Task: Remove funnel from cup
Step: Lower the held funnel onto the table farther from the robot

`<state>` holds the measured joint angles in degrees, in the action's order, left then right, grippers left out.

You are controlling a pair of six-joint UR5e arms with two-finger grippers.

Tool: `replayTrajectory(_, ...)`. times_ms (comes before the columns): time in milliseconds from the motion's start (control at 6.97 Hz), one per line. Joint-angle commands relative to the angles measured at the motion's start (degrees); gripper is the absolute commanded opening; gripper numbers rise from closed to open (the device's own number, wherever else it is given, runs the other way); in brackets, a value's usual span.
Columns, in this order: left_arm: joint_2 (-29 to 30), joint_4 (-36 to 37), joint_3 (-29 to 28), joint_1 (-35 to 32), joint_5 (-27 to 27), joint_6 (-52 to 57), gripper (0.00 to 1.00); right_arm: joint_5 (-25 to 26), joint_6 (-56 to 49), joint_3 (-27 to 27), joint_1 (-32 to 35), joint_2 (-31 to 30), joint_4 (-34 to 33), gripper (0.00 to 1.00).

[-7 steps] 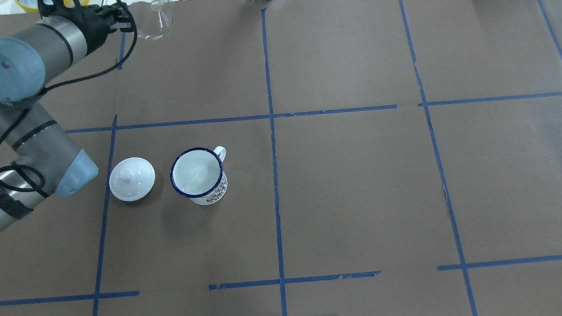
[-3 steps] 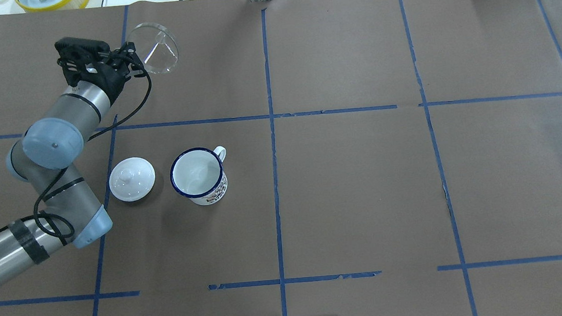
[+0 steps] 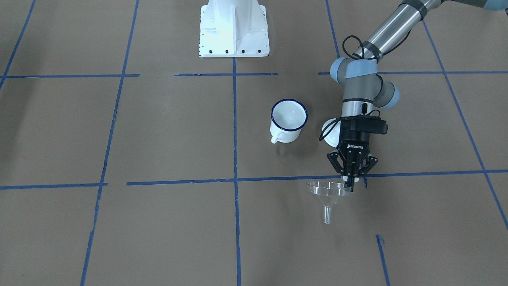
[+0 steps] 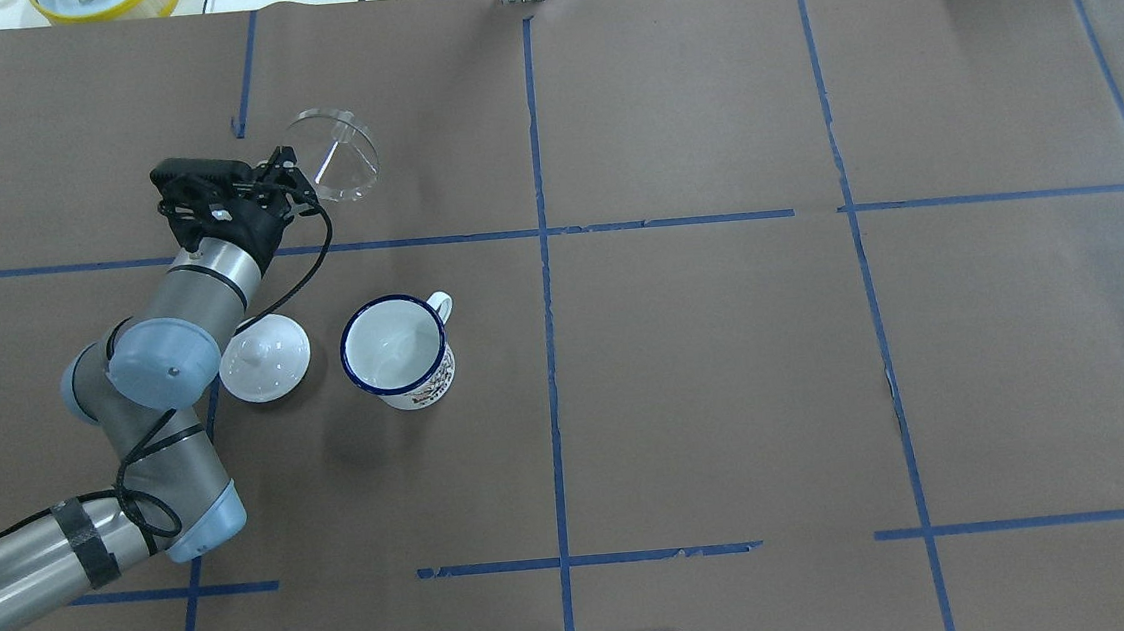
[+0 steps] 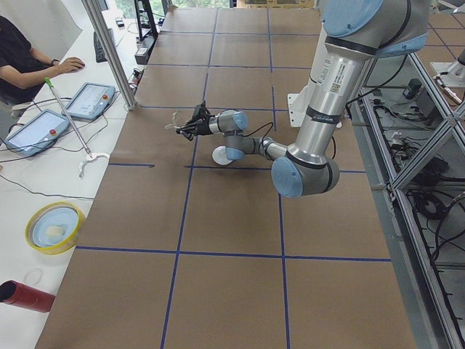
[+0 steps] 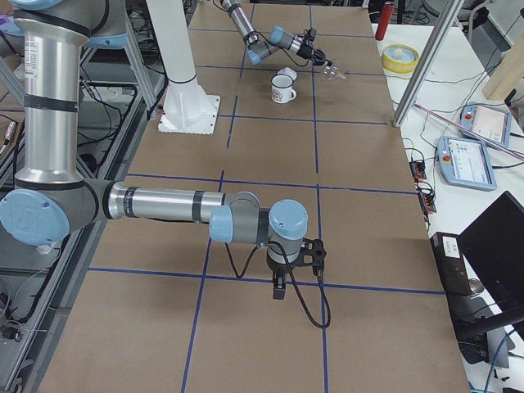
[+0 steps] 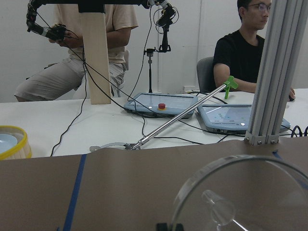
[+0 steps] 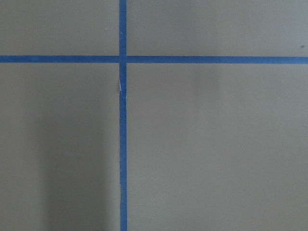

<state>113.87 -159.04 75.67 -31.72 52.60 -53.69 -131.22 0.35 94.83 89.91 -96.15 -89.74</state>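
Observation:
My left gripper (image 4: 297,179) is shut on the rim of the clear funnel (image 4: 339,158), which hangs spout down over the brown paper, beyond the cup. From the front, the funnel (image 3: 328,191) shows below the left gripper (image 3: 349,181). In the left wrist view its round bowl (image 7: 240,190) fills the lower right. The white cup (image 4: 396,352) with the blue rim stands upright and empty, apart from the funnel. My right gripper (image 6: 278,288) shows only in the right side view, low over bare paper, and it is open.
A white knobbed lid (image 4: 265,359) lies just left of the cup, partly under my left arm's elbow. Blue tape lines cross the paper. Two people sit at a side table with tablets (image 7: 161,105) beyond the table's far edge. The robot's white base (image 3: 233,28) stands behind the cup.
My left arm has pulled back from the table's far edge toward the cup's row, carrying the funnel with it. The cup and lid have not moved.

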Motion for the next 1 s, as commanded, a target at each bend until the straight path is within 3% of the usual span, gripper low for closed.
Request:
replayTrajectory(0,0.5,0.3,-0.3,0.8,-1.0,-0.7,0.0,0.0,0.0,0.1,0.0,0.0,0.0,1.0)
replayTrajectory(861,3.9,0.7,-6.6,-1.9,-0.9,-3.3,0.0,0.0,0.0,0.0,0.0,0.0,0.0,1.0)
